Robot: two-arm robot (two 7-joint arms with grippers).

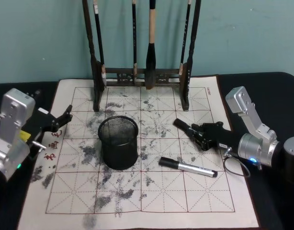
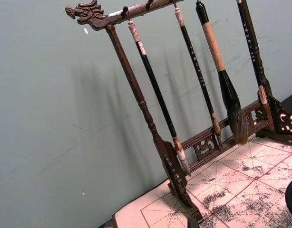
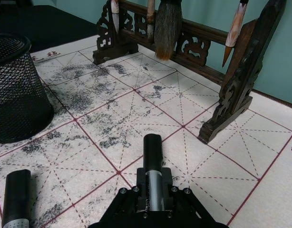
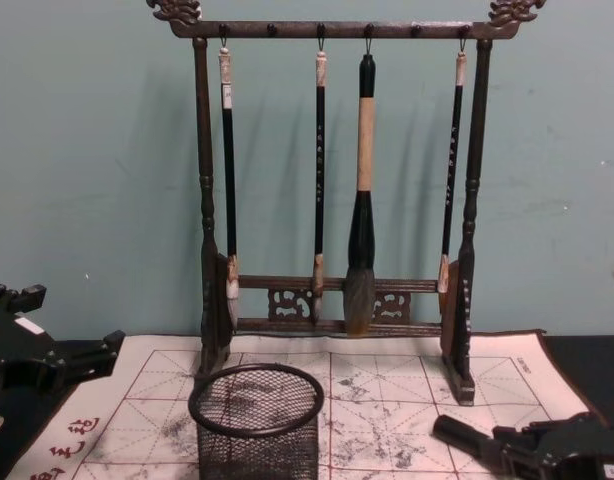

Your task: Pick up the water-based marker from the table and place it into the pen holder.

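Head view: my right gripper (image 1: 192,130) sits over the right side of the table (image 1: 185,196), clamped on the water-based marker (image 1: 181,125), whose black cap points toward the brush rack (image 1: 119,153). A second marker (image 1: 187,166) lies nearby, nearer me. My left gripper (image 1: 65,117) is parked at the mat's left edge, jaws apart.

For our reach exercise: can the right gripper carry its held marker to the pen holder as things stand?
Probably yes. The right gripper grips the marker; bare table lies between it and the pen holder, and the brush rack stands farther back.
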